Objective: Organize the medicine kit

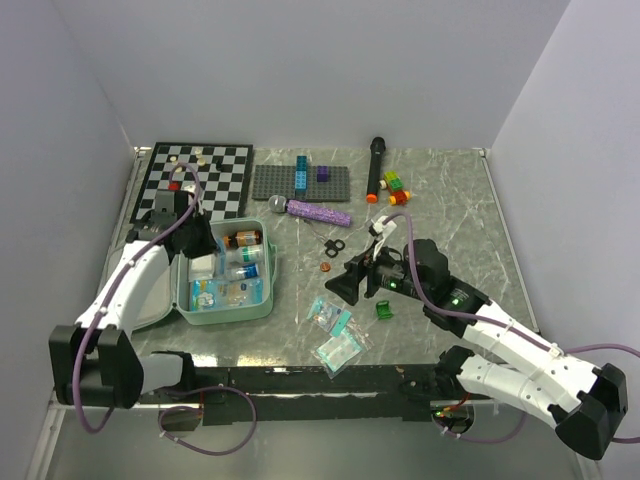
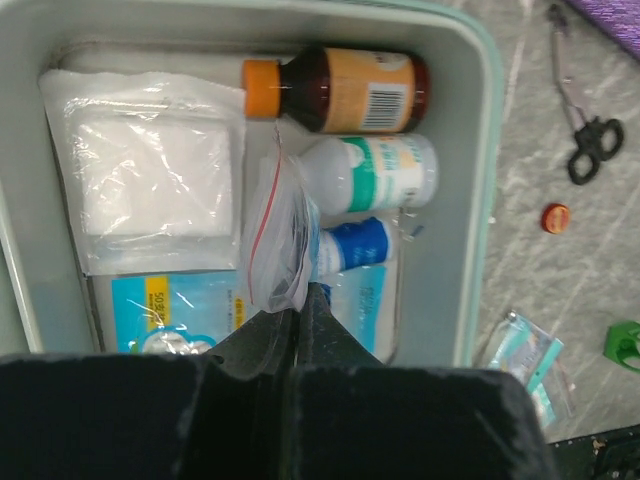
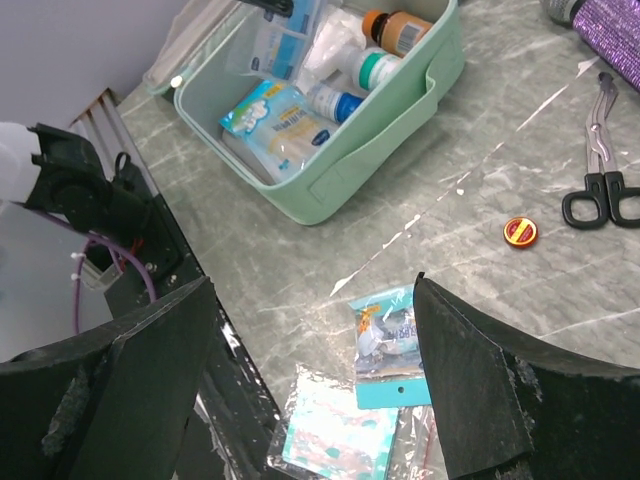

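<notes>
left jaws clenched on a clear zip bag (image 2: 278, 240) in the medicine kit (image 1: 225, 313), right jaws released over sachets (image 3: 385, 345)

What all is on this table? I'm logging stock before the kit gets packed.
hard-plastic medicine kit: one, mint-green, open, left side
orange-capped bottle: one, brown, inside kit
green-labelled bottle: one, white, inside kit
gauze pack: one, white, inside kit
small zip bag: one, clear, over kit
chessboard: one, black-and-white, far left
studded building plate: one, grey, far middle
glitter microphone: one, purple, near plate
scissors: one, black-handled, mid-table
flat sachets: two, teal, near edge
left jaws: shut on the zip bag
right jaws: open above the sachets
</notes>
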### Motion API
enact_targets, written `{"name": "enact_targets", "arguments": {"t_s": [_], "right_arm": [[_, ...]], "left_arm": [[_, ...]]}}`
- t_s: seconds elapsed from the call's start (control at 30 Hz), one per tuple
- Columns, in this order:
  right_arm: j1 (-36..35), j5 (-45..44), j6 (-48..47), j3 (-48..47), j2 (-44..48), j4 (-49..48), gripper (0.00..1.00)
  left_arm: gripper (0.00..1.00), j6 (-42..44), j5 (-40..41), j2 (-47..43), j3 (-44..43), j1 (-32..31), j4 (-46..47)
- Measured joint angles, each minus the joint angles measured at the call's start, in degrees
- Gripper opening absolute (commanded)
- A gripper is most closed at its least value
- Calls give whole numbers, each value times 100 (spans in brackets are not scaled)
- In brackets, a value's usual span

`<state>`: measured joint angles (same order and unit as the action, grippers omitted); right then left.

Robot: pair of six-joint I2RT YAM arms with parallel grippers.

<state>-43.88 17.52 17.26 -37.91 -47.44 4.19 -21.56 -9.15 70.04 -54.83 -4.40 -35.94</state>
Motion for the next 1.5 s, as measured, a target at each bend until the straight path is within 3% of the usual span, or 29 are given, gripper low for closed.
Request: {"name": "enact_targets", "arguments": {"t_s": [0.4,0.53,0.8,1.0,1.2,1.37,1.5], "right_arm": [[2,116,-44,166,9,-22,86],[0,111,-44,166,9,-20,87],[2,94,-44,166,2,-22,87],[2,98,-42,166,-90,-26,87],[2,120,-39,166,-153,-26,87],[2,122,-39,166,-170,-28,87],[2,133,-37,166,-267,-22,87]], "left_arm": [[4,122,282,986,-361,203,157],[13,116,308,1174,-389,238,251],[42,85,529,1231,-365,308,264],[50,24,920,1102,-439,343,131],[53,-225,1268,278,-599,339,70],[50,-542,1176,-361,-619,-90,334],[47,-831,933,-118,-457,-1082,887]]}}
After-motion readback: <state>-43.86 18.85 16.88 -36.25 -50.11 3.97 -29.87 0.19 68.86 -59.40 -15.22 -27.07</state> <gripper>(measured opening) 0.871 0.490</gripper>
